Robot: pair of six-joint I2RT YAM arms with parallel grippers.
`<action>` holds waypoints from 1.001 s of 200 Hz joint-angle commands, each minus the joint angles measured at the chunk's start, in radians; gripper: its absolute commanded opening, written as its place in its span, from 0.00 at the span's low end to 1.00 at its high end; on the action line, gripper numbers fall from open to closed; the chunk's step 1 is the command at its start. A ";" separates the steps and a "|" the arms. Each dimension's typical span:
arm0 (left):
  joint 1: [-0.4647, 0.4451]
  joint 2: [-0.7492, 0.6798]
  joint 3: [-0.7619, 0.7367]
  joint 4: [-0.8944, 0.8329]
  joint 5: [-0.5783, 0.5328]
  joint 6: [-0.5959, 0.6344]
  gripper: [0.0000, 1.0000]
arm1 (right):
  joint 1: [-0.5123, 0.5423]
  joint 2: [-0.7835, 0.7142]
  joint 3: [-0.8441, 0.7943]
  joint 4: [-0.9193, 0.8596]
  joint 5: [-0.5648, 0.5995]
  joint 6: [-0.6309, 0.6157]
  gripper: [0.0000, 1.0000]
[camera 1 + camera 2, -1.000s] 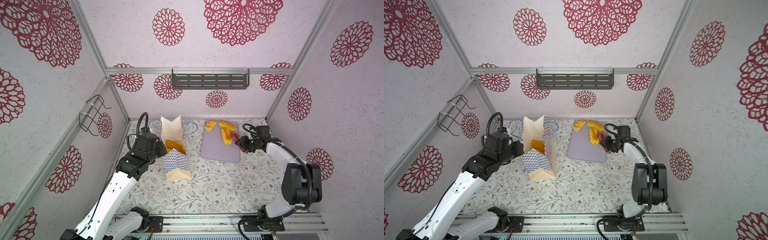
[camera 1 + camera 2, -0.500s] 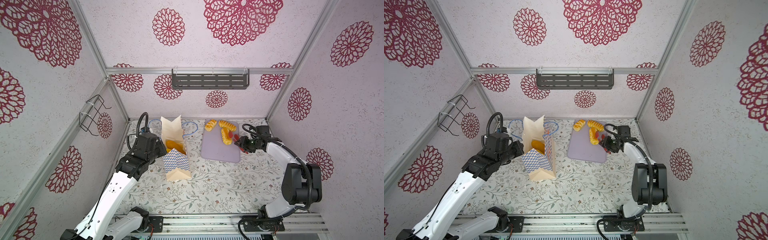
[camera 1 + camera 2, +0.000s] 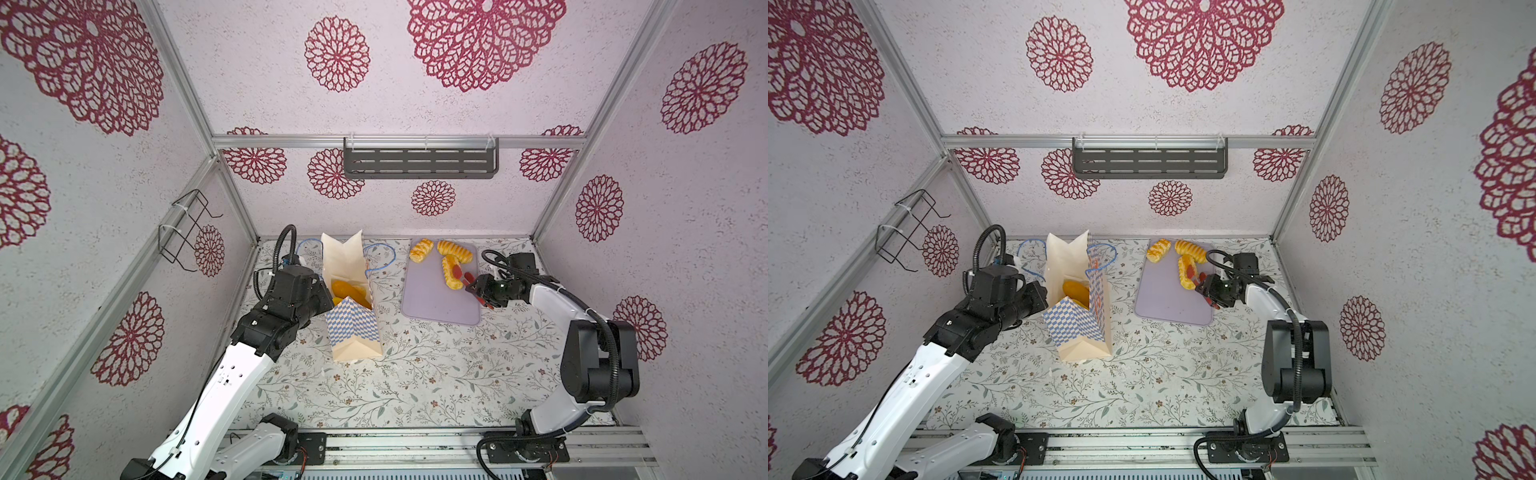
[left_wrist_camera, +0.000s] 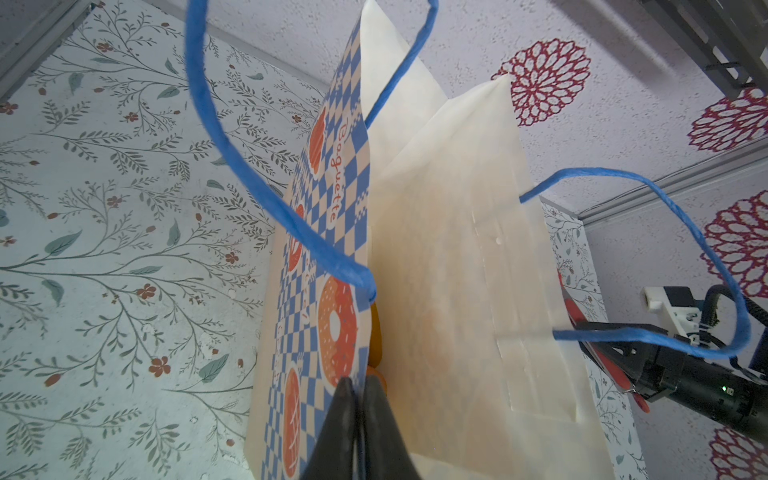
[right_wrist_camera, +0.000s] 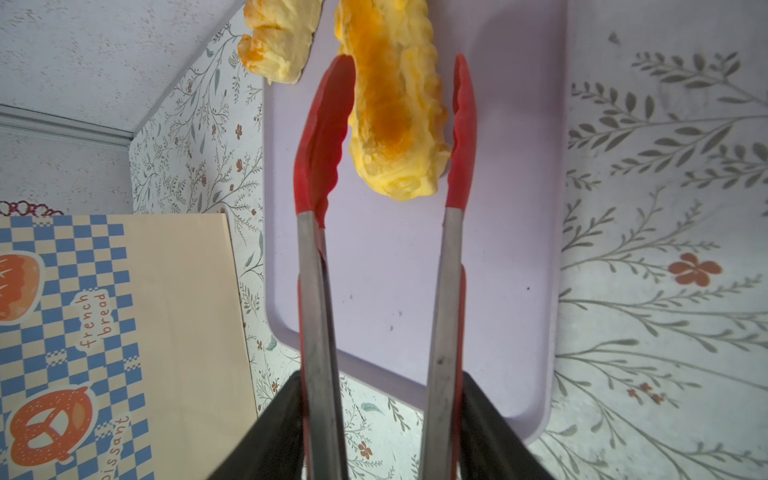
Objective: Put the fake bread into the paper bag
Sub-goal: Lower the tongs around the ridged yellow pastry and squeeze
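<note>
The paper bag [image 3: 353,332] [image 3: 1079,332] stands upright at the centre left, its mouth open. My left gripper [image 4: 360,384] [image 3: 326,297] is shut on the bag's checkered wall [image 4: 324,232] at the rim. Orange fake bread [image 3: 347,287] [image 3: 1075,289] lies inside the bag. My right gripper [image 5: 380,382] [image 3: 478,286] holds the red tongs [image 5: 316,291]. The tongs' red tips stand apart on either side of a braided loaf [image 5: 395,116] [image 3: 448,266] on the lilac tray [image 3: 432,299]. Two more loaves [image 3: 420,250] [image 3: 455,250] lie at the tray's far edge.
The bag's blue cord handles [image 4: 257,174] loop out on both sides of its mouth. A grey shelf [image 3: 419,162] hangs on the back wall and a wire rack [image 3: 187,232] on the left wall. The flowered tabletop [image 3: 436,374] spreads in front.
The tongs in my right gripper have spread a little wider around the braided loaf. My left gripper and the bag have not moved.
</note>
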 commanded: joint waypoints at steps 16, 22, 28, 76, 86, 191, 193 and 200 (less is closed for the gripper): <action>0.006 -0.010 0.016 0.001 -0.009 -0.004 0.10 | -0.007 0.000 -0.007 0.051 -0.020 0.007 0.56; 0.006 -0.009 0.016 0.002 -0.009 -0.004 0.10 | -0.007 0.001 -0.010 0.052 -0.020 0.006 0.56; 0.006 -0.009 0.016 0.003 -0.009 -0.004 0.10 | -0.008 0.002 -0.012 0.055 -0.020 0.007 0.56; 0.007 -0.004 0.019 0.003 -0.010 -0.003 0.10 | -0.012 0.010 -0.029 0.080 -0.035 0.015 0.55; 0.006 -0.004 0.021 0.001 -0.009 -0.004 0.10 | -0.013 0.009 -0.035 0.092 -0.043 0.021 0.55; 0.007 -0.004 0.028 -0.009 -0.012 -0.001 0.10 | -0.021 0.023 -0.070 0.169 -0.098 0.068 0.48; 0.007 -0.003 0.028 -0.009 -0.012 -0.001 0.10 | -0.021 0.022 -0.070 0.169 -0.099 0.069 0.47; 0.007 -0.003 0.030 -0.011 -0.012 -0.001 0.10 | -0.021 0.019 -0.070 0.171 -0.100 0.071 0.46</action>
